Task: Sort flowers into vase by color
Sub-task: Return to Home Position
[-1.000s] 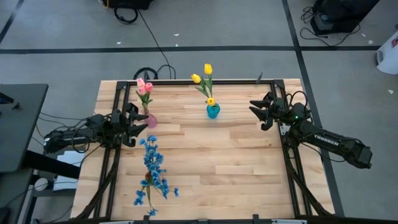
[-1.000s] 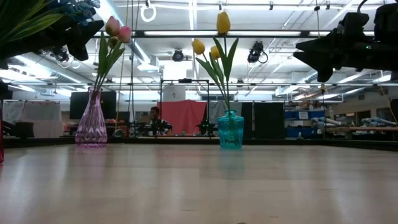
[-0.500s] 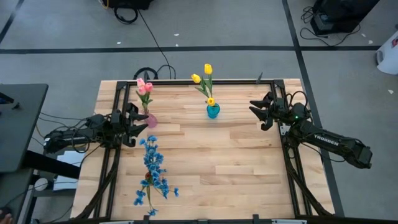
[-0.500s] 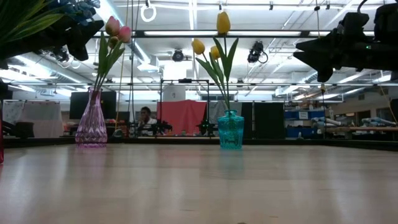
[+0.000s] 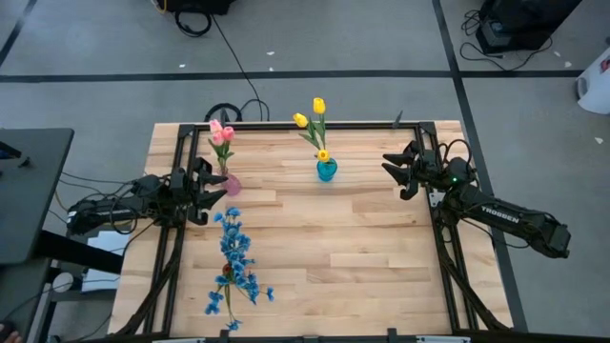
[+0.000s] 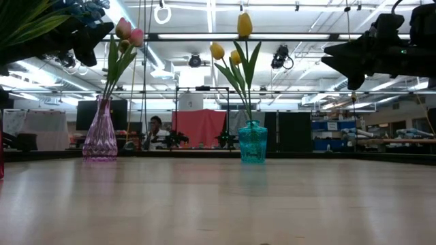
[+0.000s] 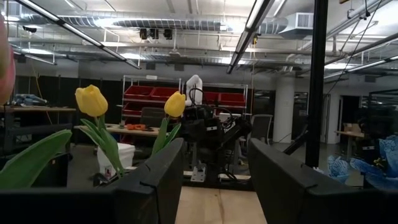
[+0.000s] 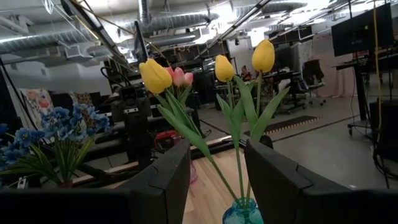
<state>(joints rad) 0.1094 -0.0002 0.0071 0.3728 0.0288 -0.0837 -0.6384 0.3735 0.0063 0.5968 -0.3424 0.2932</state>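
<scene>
Closest to the front of the bench [image 5: 343,248], on its left side, the blue flowers [image 5: 233,257] stand up in a big bushy bunch. What holds them up is hard to see under all the blossoms.

A bit farther back are the two arms, one at each side edge. The left gripper [image 7: 216,149] hangs over the left edge of the bench, just beside the violet vase [image 5: 232,185]. Its two fingers are spread apart and nothing is between them. The right gripper [image 8: 217,144] hangs over the right edge, well apart from the vases. Its fingers are spread too, and it holds nothing.

Next come the vases. The violet vase stands on the left, and the pink tulips [image 5: 221,133] stick up out of it. The blue vase [image 5: 326,171] stands near the middle of the far side, and the yellow tulips [image 5: 317,107] stand in it. Each color has its own place. No flower lies loose on the bench.

Far behind the bench, in the room, a person [image 6: 155,124] sits at a desk.

It looks like the sorting is done, and nothing is left to do; the arms are standing still. Each arm is already back at its own side with empty fingers. The left arm is so close to the violet vase that a bump could tip it over.
</scene>
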